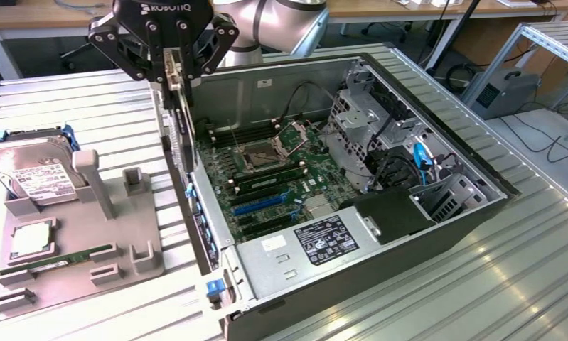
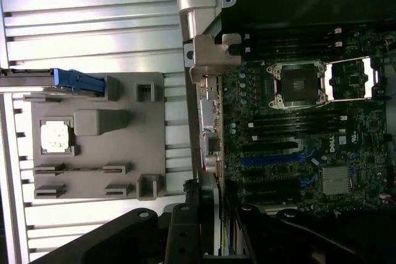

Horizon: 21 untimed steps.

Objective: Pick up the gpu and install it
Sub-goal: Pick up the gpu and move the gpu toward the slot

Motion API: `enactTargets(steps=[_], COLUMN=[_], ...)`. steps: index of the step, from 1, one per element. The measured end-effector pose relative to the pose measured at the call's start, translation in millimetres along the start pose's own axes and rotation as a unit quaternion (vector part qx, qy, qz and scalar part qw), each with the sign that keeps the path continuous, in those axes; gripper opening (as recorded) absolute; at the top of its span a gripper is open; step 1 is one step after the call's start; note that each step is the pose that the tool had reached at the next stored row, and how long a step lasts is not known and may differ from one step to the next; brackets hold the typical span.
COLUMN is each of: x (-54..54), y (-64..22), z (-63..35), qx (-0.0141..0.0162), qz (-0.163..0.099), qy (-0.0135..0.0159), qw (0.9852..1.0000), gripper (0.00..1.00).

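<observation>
Gpu (image 1: 178,124) hangs in gripper (image 1: 175,71), apparently just beside the case wall (image 1: 201,217).

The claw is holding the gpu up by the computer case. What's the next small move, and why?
Probably slide sideways toward the blue slot. The claw grips the gpu upright above the case wall, beside the motherboard rather than over it; lowering here would likely strike the wall.
</observation>
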State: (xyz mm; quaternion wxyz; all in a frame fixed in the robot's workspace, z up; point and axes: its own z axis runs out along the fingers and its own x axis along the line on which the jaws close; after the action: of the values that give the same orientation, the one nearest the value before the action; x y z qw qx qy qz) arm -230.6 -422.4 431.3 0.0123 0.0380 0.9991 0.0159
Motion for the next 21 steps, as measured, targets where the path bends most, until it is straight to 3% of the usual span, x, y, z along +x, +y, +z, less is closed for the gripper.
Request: enactTargets(steps=[21], x=[-25.3], y=[1.8], z=[4.9], qx=[0.0015], qz=[0.0], qy=[-0.0001], qw=[1.0], gripper=[0.27])
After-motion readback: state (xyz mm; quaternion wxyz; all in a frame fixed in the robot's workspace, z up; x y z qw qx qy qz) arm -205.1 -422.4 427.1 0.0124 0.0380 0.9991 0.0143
